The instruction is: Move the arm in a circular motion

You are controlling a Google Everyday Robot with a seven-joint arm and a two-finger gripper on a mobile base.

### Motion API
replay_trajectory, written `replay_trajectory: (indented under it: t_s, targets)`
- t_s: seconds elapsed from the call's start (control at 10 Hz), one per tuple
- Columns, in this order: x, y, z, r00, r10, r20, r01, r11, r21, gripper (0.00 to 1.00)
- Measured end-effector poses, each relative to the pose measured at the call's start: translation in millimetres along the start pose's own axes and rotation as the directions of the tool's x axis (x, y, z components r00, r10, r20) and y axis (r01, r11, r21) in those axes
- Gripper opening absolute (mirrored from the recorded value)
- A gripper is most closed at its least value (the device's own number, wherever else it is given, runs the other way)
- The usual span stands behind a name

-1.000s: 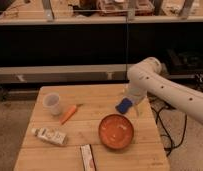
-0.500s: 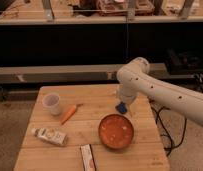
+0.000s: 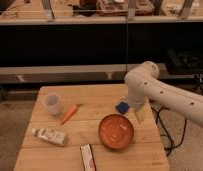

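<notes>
The arm [image 3: 160,92] is thick, white and tubular with small dark dots. It comes in from the right edge, and its rounded joint [image 3: 142,80] hangs over the right side of the wooden table [image 3: 95,97]. From that joint it bends down to the gripper [image 3: 140,116], which is held well above the table's right side. The gripper is beside a small blue object [image 3: 122,107] and above and to the right of an orange bowl [image 3: 116,131].
On the table are a white cup [image 3: 52,103], a carrot [image 3: 69,113], a lying tube-like package [image 3: 49,136] and a flat bar [image 3: 87,156] at the front edge. A dark shelf unit [image 3: 70,45] stands behind. Cables [image 3: 167,132] lie on the floor at the right.
The arm's rounded joint swung left over the table, then back right and a little lower. The objects on the table have not moved.
</notes>
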Motion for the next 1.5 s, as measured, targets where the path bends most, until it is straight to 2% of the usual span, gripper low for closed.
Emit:
replay_trajectory:
  t_s: [0.2,0.3,0.5,0.7,0.8,1.1,1.2,1.4,1.5]
  targets:
    - [26.0,56.2,0.3,0.999,0.041,0.031,-0.04,0.999,-0.033,0.8]
    - [30.6,71.0,-0.3,0.998,0.039,0.047,-0.037,0.999,-0.034,0.8]
    - [31.6,92.2,-0.9,0.997,0.002,0.079,0.001,1.0,-0.031,0.8]
    - [16.6,102.5,-0.3,0.99,-0.061,0.128,0.064,0.998,-0.019,0.8]
    - [4.1,102.2,-0.8,0.983,-0.1,0.153,0.103,0.995,-0.009,0.8]
    - [-59.9,87.4,-5.5,0.946,-0.238,0.22,0.237,0.971,0.03,0.8]
    - [-90.3,79.3,-8.9,0.928,-0.284,0.24,0.283,0.958,0.04,0.8]
    - [-133.7,66.6,-11.6,0.9,-0.343,0.27,0.344,0.938,0.045,0.8]
    - [-154.3,56.3,-12.8,0.892,-0.364,0.27,0.366,0.929,0.044,0.8]
